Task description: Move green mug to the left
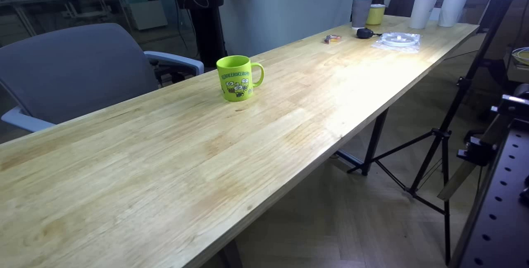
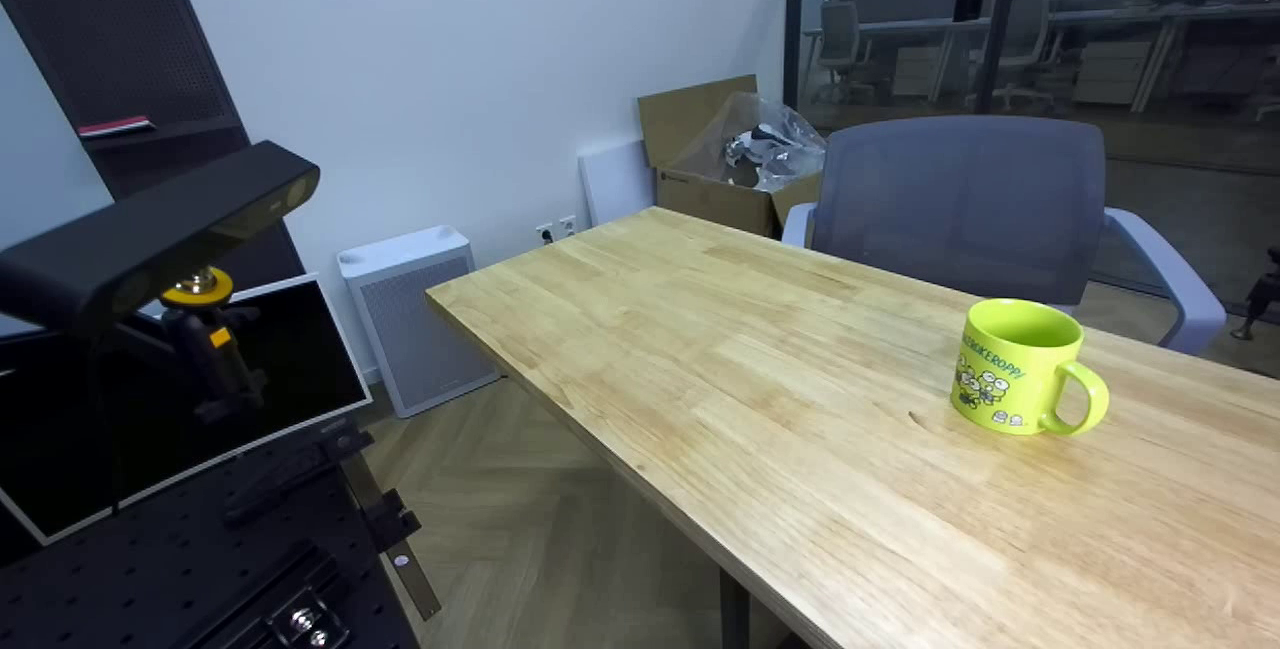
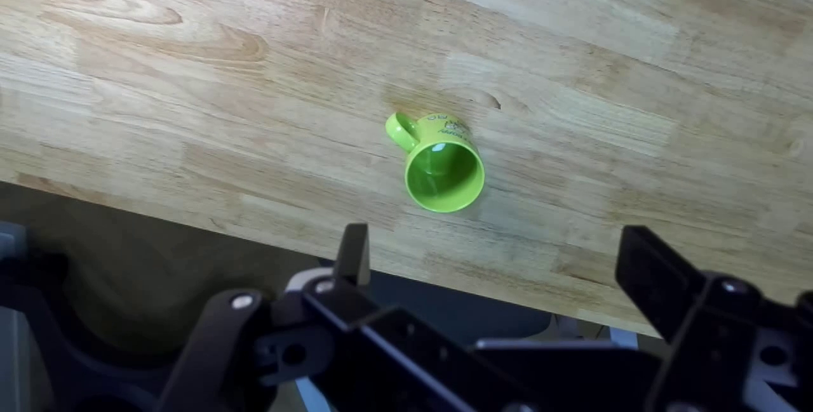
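Note:
The green mug (image 1: 236, 80) stands upright on the wooden table in both exterior views, close to the long edge beside the chair. It also shows in an exterior view (image 2: 1010, 369) with its loop handle toward the right of the picture. In the wrist view the green mug (image 3: 444, 174) is seen from above, its mouth empty and its handle toward the upper left. My gripper (image 3: 495, 235) is open and empty, its two fingers wide apart. The mug appears beyond the fingertips, not between them. I cannot see the gripper in either exterior view.
The wooden table (image 1: 157, 169) has a grey chair (image 1: 78, 69) against its long edge. At its far end stand a grey cup (image 1: 361, 14), a yellowish cup (image 1: 375, 15), two white cups (image 1: 422, 14), a black item (image 1: 364, 33) and a plastic-wrapped item (image 1: 399, 41).

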{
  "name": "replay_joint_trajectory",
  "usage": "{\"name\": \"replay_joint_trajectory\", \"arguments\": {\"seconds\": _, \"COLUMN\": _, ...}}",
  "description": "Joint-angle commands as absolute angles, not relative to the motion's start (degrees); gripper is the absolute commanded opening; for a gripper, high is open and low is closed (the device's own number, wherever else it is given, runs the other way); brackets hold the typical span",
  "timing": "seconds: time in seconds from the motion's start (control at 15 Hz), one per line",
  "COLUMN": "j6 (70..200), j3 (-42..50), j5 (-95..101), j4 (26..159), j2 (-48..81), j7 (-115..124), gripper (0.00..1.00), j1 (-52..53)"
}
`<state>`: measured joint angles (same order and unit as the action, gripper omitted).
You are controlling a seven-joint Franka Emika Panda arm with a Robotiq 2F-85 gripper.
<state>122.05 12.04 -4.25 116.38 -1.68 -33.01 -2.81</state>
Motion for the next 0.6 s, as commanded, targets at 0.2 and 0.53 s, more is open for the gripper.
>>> {"name": "replay_joint_trajectory", "arguments": {"seconds": 0.2, "j6": 122.4, "j3": 9.9, "j5": -4.9, "j4": 115.9, "j2": -0.5, "j7": -33.2, "gripper": 1.0, "j1": -4.3}}
{"name": "replay_joint_trajectory", "arguments": {"seconds": 0.53, "j6": 125.3, "j3": 7.5, "j5": -5.1, "j4": 114.7, "j2": 4.2, "j7": -32.6, "gripper": 1.0, "j1": -4.1}}
